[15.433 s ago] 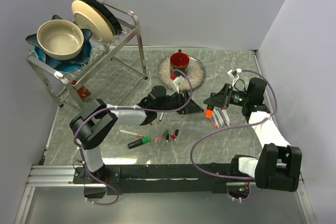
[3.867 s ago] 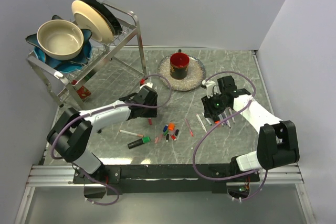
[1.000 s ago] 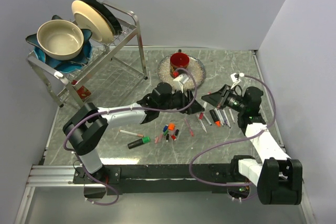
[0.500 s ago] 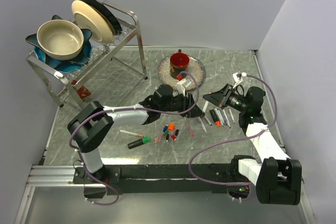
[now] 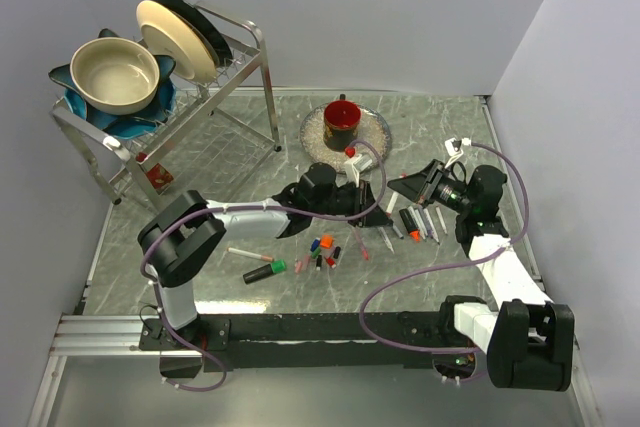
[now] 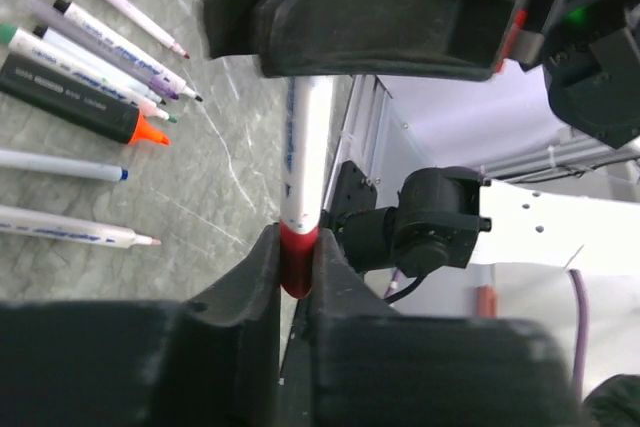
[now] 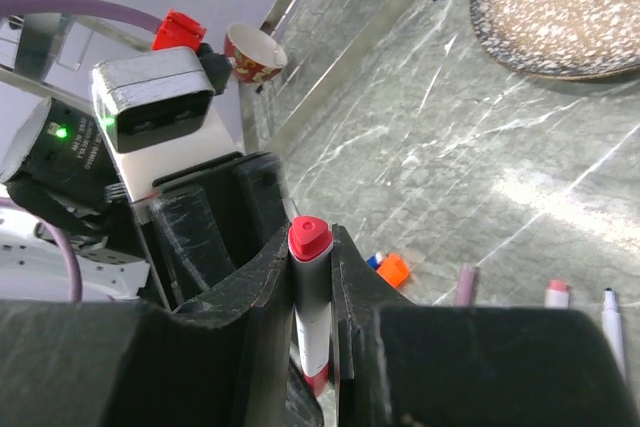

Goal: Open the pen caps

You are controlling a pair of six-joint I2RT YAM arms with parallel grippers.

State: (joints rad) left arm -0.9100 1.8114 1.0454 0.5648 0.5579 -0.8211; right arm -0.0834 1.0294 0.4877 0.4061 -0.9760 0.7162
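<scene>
**Two arms on one pen, red cap not yet off**

Right of the middle of the tabletop (image 5: 450, 127), both arms have hold of one slim white pen (image 6: 305, 147) and keep it up off the surface between them. The left gripper (image 6: 296, 272) has its jaws pinching the pen's red cap (image 6: 298, 245). The cap sits butted against the white barrel, with no gap that I can see. The right gripper (image 7: 311, 252) has its jaws pressed onto the barrel of the same pen. From its wrist view, a red rounded end of the pen pokes up between them.

On the tabletop just beside the right gripper, on the near side, lies a row of uncapped pens (image 6: 100, 42) with their tips bare. Among them is a thick black marker (image 6: 70, 97) with an orange tip.

Closer to the arm bases, a small scatter of loose caps (image 5: 322, 247) in orange, green, red and black lies bunched together. Just left of it are a green-capped marker (image 5: 262, 271) and a lone slim pen (image 5: 248, 254).

Further back, a red cup (image 5: 342, 117) stands on a round speckled mat (image 5: 378, 132). A dish rack (image 5: 255, 57) holding a bowl and plates stands at the far left.
</scene>
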